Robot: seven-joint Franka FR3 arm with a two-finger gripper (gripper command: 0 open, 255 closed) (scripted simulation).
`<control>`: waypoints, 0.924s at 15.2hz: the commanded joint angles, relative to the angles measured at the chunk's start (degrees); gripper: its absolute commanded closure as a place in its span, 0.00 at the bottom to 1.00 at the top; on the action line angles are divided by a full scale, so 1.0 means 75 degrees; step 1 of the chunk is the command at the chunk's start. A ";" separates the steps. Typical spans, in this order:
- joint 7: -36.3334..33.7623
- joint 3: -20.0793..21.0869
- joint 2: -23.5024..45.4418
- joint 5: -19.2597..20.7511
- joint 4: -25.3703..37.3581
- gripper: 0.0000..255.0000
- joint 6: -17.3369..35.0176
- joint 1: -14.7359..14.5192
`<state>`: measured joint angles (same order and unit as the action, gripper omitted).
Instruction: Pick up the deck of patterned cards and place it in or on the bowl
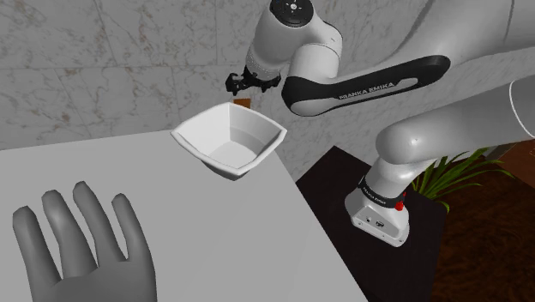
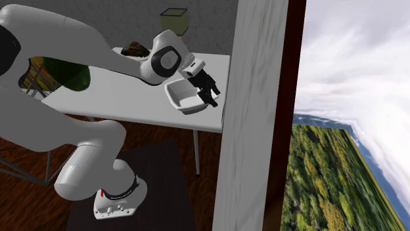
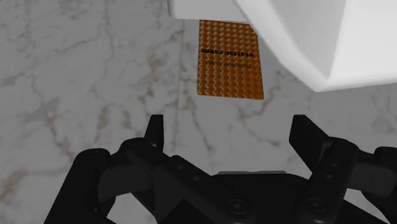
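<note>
White bench (image 1: 129,172) fills the shoulder view's lower left, and a marble wall (image 1: 103,69) rises behind it. Nearest to the camera a grey glove (image 1: 81,249) lies on the bench, its fingers pointing away. At the shoulder view's right a green plant (image 1: 454,172) stands beside the dark stand (image 1: 343,176). Further in, a white square bowl (image 1: 230,140) stands close to the bench's far corner; inside it I see only its own white bottom. Just behind the bowl's far corner is the deck of cards (image 3: 230,58), orange with a small pattern, between the bowl and the wall. Whether it touches the bowl I cannot tell. Over it hangs the black hand (image 3: 229,124), its fingers (image 3: 156,130) wide apart and gripping nothing, the deck ahead of them.
</note>
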<state>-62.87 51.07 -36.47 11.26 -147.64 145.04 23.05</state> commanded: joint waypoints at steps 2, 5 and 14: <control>-0.0655 0.0727 0.0222 0.0318 0.0098 0.00 0.0419 0.0741; -0.0802 0.1022 0.0425 0.0527 0.0087 0.00 0.0740 0.1185; -0.1000 0.1437 0.0659 0.0804 0.0100 0.00 0.1113 0.1788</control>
<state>-70.36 61.81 -31.54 17.27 -146.90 153.37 36.42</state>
